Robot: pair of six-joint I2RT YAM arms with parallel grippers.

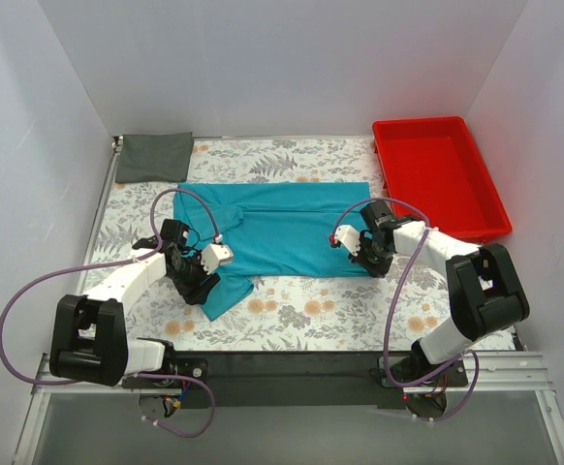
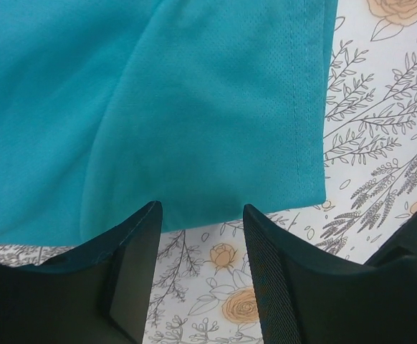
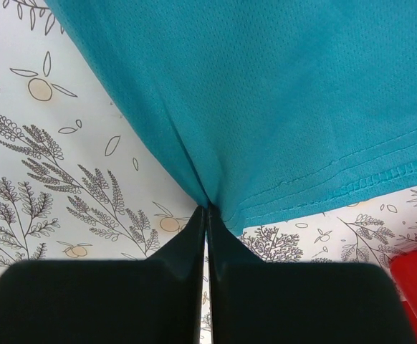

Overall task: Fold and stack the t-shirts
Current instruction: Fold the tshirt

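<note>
- At table centre: teal t-shirt [image 1: 282, 228] lies spread flat on the floral tablecloth [image 1: 301, 310], long side running 9 to 3 o'clock.
- One flap of it sticks out toward 7 o'clock, next to the left arm.
- Left gripper [image 1: 197, 279] sits at the shirt's 7 o'clock corner.
- Left wrist view: gripper [image 2: 201, 215] is released, jaws wide apart. Both fingers [image 2: 140, 240] are low over the tablecloth [image 2: 380, 143], and the shirt [image 2: 158, 107] edge just reaches into the gap. Nothing is pinched; I can't tell if the tips touch the cloth.
- Right gripper [image 1: 355, 250] sits at the shirt's 4 o'clock edge.
- Right wrist view: gripper [image 3: 207, 208] is clenched, no gap between the jaws, and a fold of the shirt [image 3: 266, 93] is caught at the tips. Fabric is pulled into a ridge there, with the stitched hem running off toward 3 o'clock.
- Dark grey t-shirt [image 1: 154, 155] is a flat folded rectangle at the table's 10 o'clock corner, just apart from the teal one.
- Red tray [image 1: 413, 189] sits at 2 o'clock, beside the teal shirt's far right corner. Its corner shows in the right wrist view [image 3: 416, 265].
</note>
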